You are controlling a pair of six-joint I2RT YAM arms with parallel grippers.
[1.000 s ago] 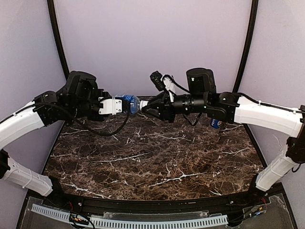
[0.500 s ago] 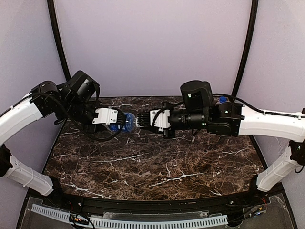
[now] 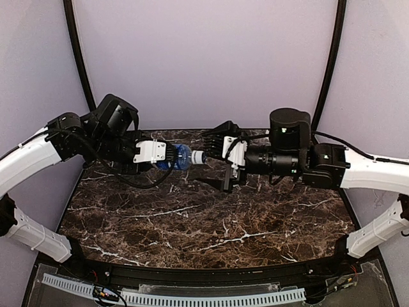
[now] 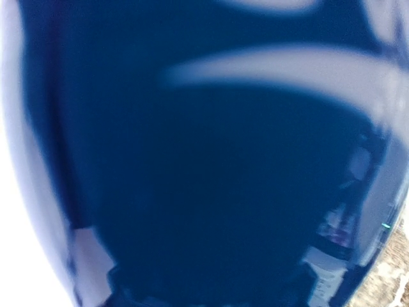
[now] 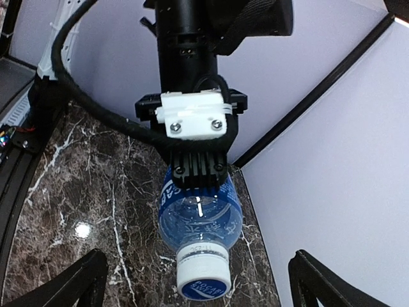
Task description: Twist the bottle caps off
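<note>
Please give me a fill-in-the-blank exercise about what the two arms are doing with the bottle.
1. The label on the small clear plastic bottle is ___.
2. The tool holding this bottle belongs to the ___ arm.
3. The jaws of the right tool stand ___ on either side of the small round white plastic cap.
Missing words: blue, left, open.

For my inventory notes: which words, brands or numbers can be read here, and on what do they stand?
"POCARI": on the cap of the bottle; the word below it is too small.
On the blue label: white letters, cut off, unreadable.
On the neck print: too blurred.
</note>
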